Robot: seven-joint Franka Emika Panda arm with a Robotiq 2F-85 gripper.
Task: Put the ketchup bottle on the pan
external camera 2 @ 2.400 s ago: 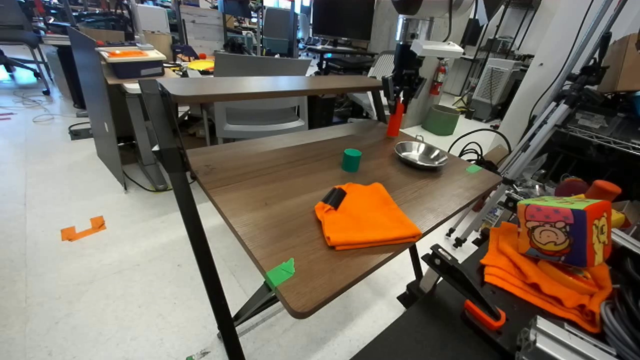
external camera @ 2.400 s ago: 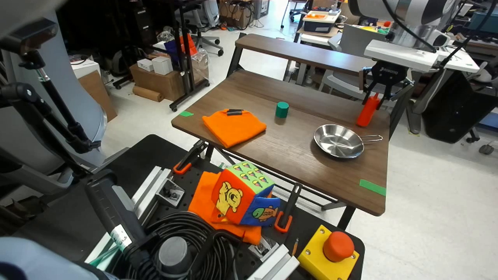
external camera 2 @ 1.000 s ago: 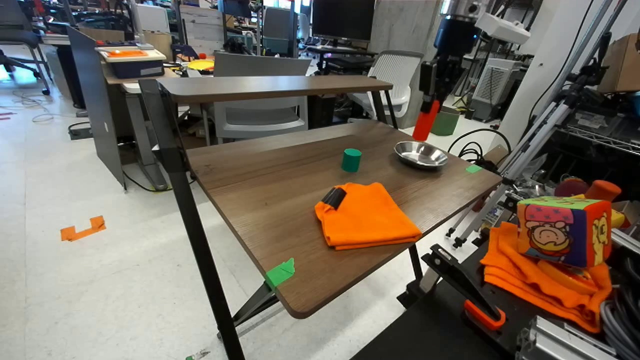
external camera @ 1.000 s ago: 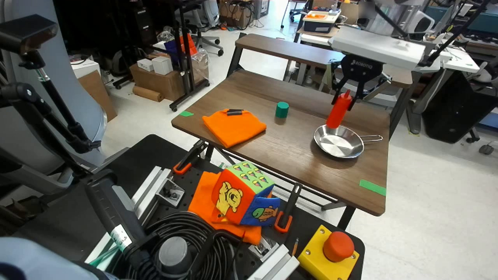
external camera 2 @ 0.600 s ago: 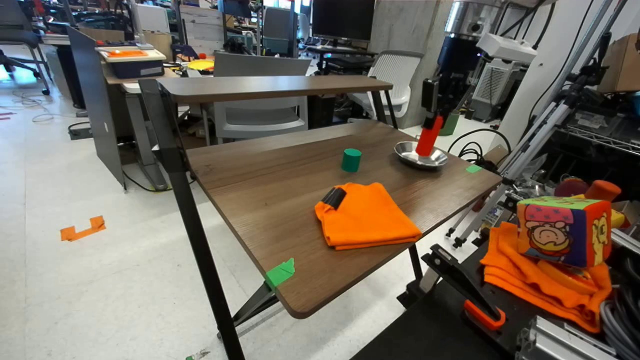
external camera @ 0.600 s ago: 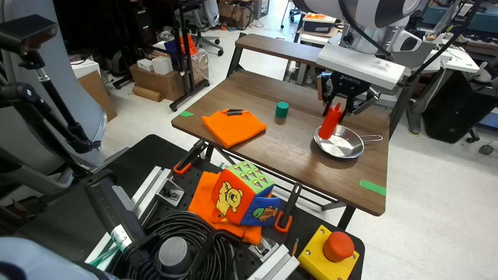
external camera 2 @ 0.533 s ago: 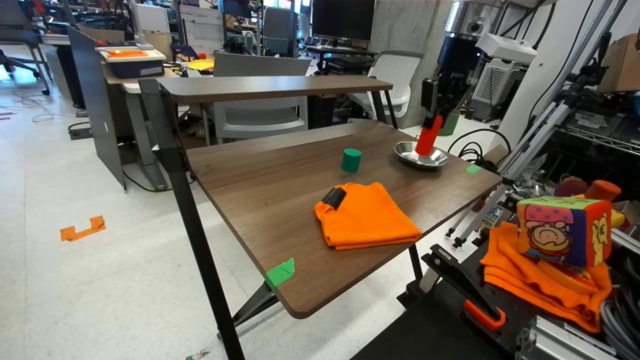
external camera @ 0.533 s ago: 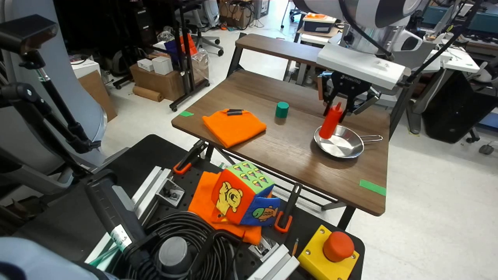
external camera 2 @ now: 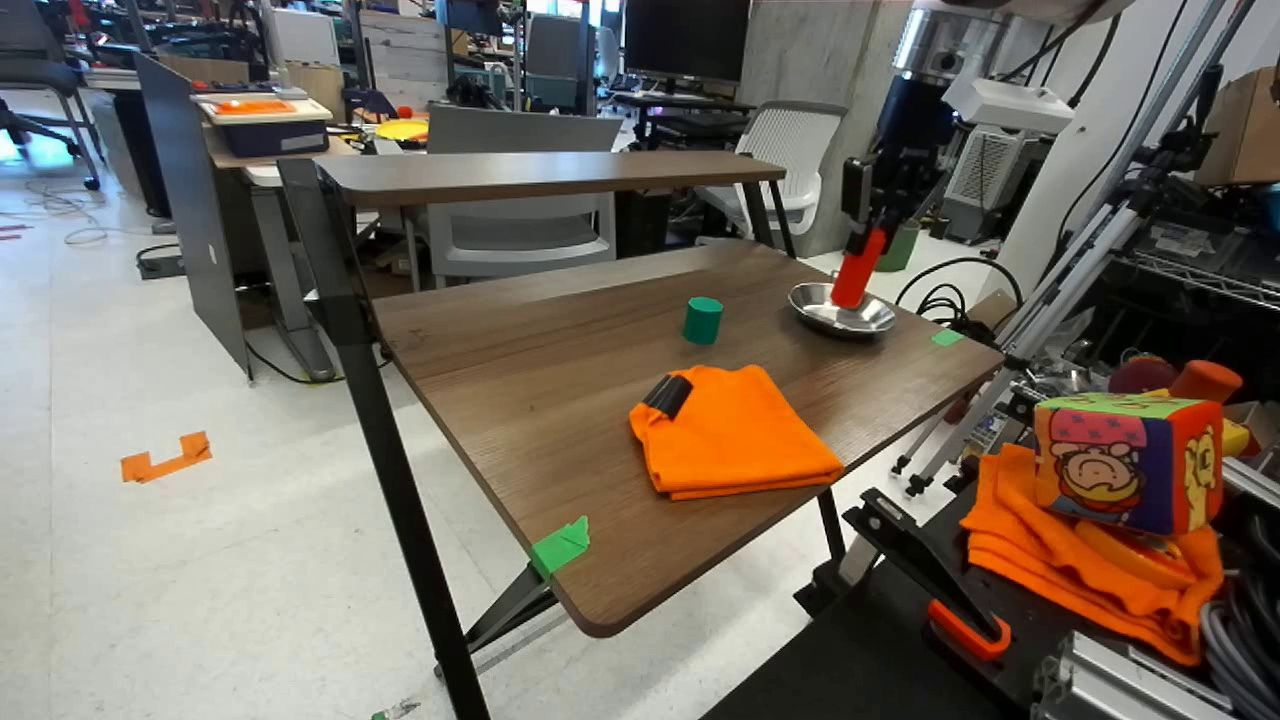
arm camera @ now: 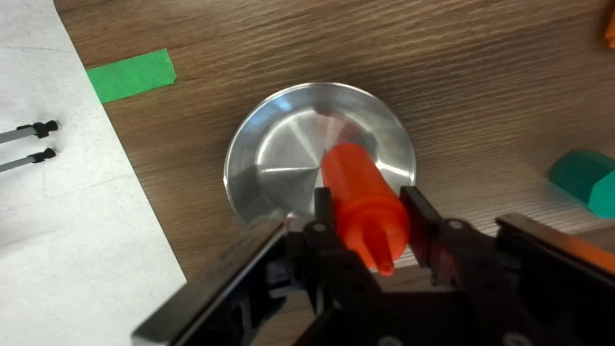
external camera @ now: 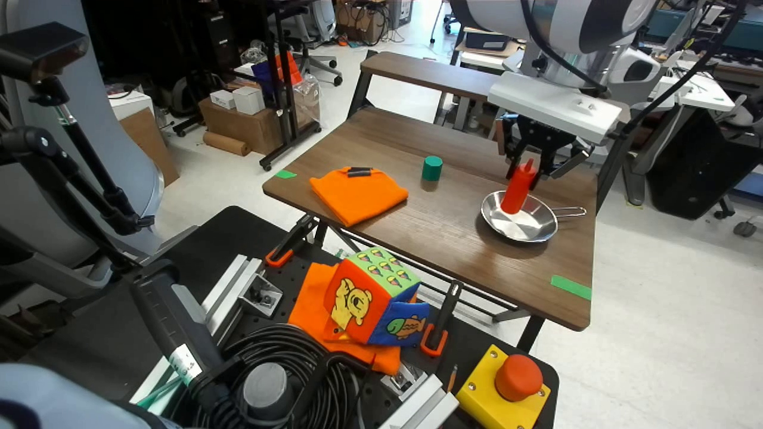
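The ketchup bottle (external camera: pixel 518 189), red-orange with a tapered nozzle on top, stands slightly tilted within the rim of the silver pan (external camera: pixel 521 229). It also shows in an exterior view (external camera 2: pixel 857 275), over the pan (external camera 2: pixel 822 312). My gripper (external camera: pixel 523 179) is shut on the upper part of the bottle from above. In the wrist view the gripper (arm camera: pixel 367 197) has one finger on each side of the bottle (arm camera: pixel 353 178), and the bottle's base is over the middle of the pan (arm camera: pixel 288 154). Whether the base touches the pan I cannot tell.
A small green cup (external camera: pixel 432 168) stands on the wooden table (external camera: pixel 441 220) beyond the pan. A folded orange cloth (external camera: pixel 359 196) lies at the table's far end. A raised shelf (external camera: pixel 441 74) runs along the table's back edge. The pan's handle (external camera: pixel 569 211) points to the table's end.
The bottle, held in my gripper, has moved from the table's right end to over the pan and down inside its rim. In the last half second it has shifted slightly toward the pan's handle.
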